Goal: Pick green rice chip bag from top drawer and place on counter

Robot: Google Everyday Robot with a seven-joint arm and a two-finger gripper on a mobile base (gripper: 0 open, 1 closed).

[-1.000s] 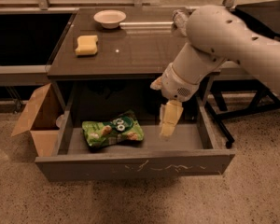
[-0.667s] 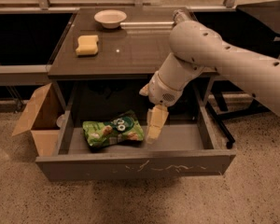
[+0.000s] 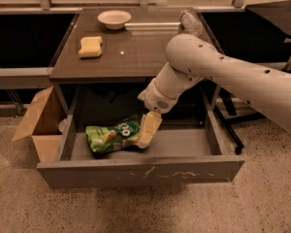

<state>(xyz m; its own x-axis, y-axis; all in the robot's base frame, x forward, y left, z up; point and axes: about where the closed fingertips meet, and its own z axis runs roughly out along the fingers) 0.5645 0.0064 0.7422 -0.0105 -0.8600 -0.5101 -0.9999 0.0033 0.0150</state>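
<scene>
- Tool (image 3: 146, 130) sits low inside the top drawer (image 3: 140, 171), at the right end of the green rice chip bag (image 3: 111, 136), seemingly touching it; its opening cannot be told.
- Bag lies on the drawer floor, left of centre.
- Counter (image 3: 136, 52) carries a yellow sponge (image 3: 90, 46) and a white bowl (image 3: 114, 19).
- Cardboard box (image 3: 39, 125) stands just left of the drawer.
- Arm (image 3: 223, 74) hides the counter's right front corner.

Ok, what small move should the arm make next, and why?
Probably move the gripper left, over the bag's middle: it hangs at the bag's right end, inside the open drawer, and the bag lies flat on the drawer floor, not yet lifted.
</scene>
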